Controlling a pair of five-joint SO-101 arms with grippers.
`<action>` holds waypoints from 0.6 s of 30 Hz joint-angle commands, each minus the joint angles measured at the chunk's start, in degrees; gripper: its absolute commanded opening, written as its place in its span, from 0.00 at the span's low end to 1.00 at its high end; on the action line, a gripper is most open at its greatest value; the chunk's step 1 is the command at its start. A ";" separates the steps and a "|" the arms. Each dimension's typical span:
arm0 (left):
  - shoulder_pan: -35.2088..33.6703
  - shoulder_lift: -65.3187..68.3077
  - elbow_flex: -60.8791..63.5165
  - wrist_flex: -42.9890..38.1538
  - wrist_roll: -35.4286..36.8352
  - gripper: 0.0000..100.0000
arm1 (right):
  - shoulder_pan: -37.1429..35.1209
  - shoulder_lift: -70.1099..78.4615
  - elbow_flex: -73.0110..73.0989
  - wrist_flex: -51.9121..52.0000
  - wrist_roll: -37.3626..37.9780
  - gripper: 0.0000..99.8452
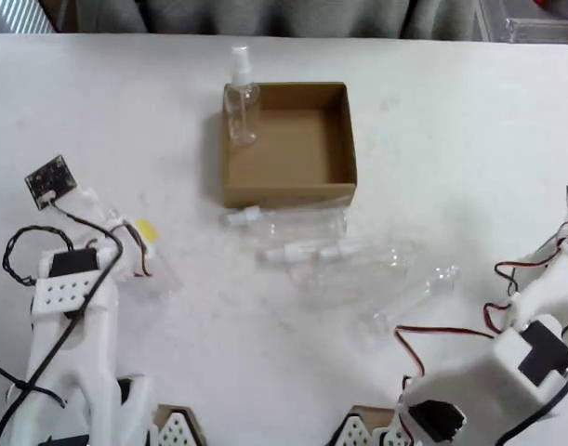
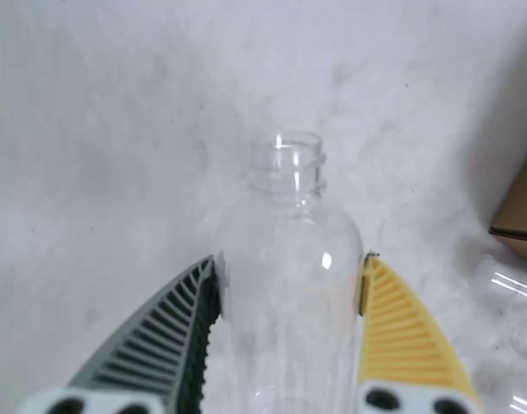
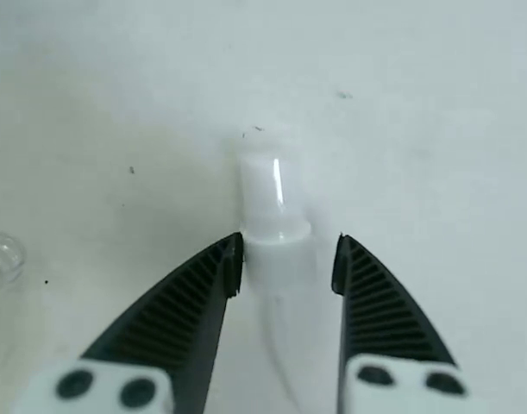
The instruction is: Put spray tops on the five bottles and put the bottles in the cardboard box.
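My left gripper is shut on a clear bottle with a bare threaded neck, its grey and yellow fingers pressing its sides. In the high view this gripper sits at the left of the table. My right gripper is open around a white spray top above the white table. The cardboard box lies open at the middle back, and a bottle with a spray top stands at its far left corner. Three more clear bottles lie in front of the box.
A bottle mouth shows beside my right gripper. The box corner and lying bottles are off to one side of my left gripper. A small circuit board with cables lies at the left. Bare table stretches right of the box.
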 commanded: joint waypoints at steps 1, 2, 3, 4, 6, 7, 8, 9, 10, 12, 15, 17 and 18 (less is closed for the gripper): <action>-0.40 -2.24 -0.44 -1.14 -0.44 0.16 | -0.66 0.48 -2.02 -1.01 2.02 0.14; -0.40 -2.24 -0.44 -1.14 -0.44 0.16 | -0.66 0.92 -2.46 -1.01 2.37 0.14; -0.40 -2.24 -0.44 -1.14 -0.44 0.16 | -0.57 1.36 -2.90 -1.01 2.55 0.14; -0.40 -2.24 -0.44 -1.14 -0.44 0.16 | -0.48 1.89 -3.16 -0.92 2.55 0.14; -0.40 -2.24 -0.44 -1.14 -0.44 0.16 | -0.48 2.77 -3.52 -0.92 2.81 0.14; -0.40 -2.24 -0.44 -1.14 -0.44 0.16 | -0.48 3.21 -3.69 -0.92 3.78 0.14; -0.40 -2.24 -0.44 -1.14 -0.44 0.16 | -0.57 3.65 -3.78 -0.92 4.48 0.14; -0.40 -2.24 -0.44 -1.14 -0.44 0.16 | -0.57 3.91 -3.87 -0.84 4.92 0.14; -0.40 -2.24 -0.44 -1.14 -0.44 0.16 | -0.57 3.91 -3.96 -0.84 5.10 0.13; -0.40 -2.24 -0.35 -1.14 -0.44 0.16 | -0.40 3.65 -4.22 -0.84 5.27 0.07; -0.40 -2.24 -0.35 -1.14 -0.44 0.16 | -0.13 2.24 -5.89 1.10 5.36 0.02; -0.40 -2.24 -0.35 -1.14 -0.44 0.16 | -0.04 1.10 -7.91 4.35 6.42 0.03; -0.40 -2.24 -0.35 -1.14 -0.44 0.16 | -0.04 0.40 -8.97 6.64 7.65 0.02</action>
